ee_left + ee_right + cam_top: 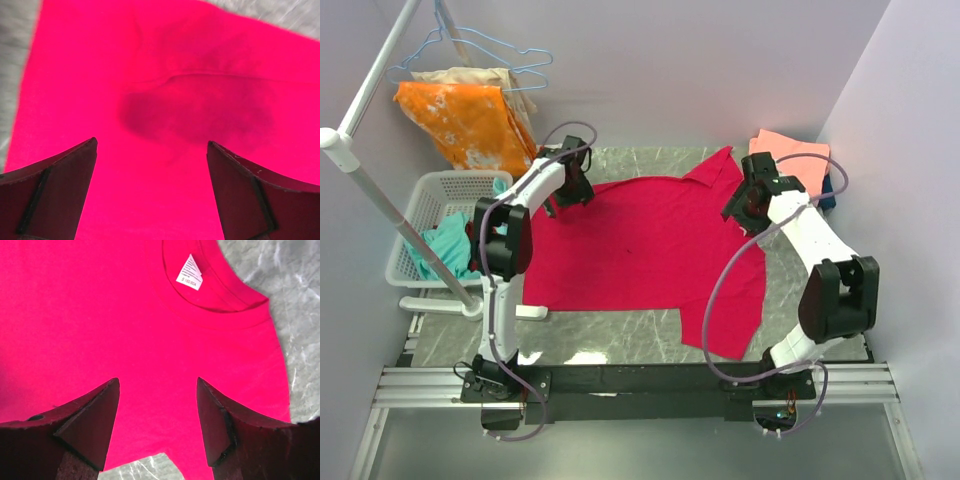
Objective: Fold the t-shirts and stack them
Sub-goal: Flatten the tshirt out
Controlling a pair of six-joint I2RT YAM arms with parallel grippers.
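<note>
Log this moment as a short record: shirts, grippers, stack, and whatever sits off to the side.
red shirt: spread out on the table, neck label showing
left gripper: open, over the shirt's far left part, holding nothing
right gripper: open, over the shirt near the collar, holding nothing
stack: folded pink shirt at the far right corner, blue shirt partly under it
basket: left of the table, teal cloth inside

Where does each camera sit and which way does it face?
Top external: above and behind the arm bases, looking down at the table and red t-shirt; left arm and right arm show.
Left wrist: on the left arm, facing the t-shirt; its open jaws show.
Right wrist: on the right arm, facing the collar label; its open jaws show.
All share the t-shirt.
</note>
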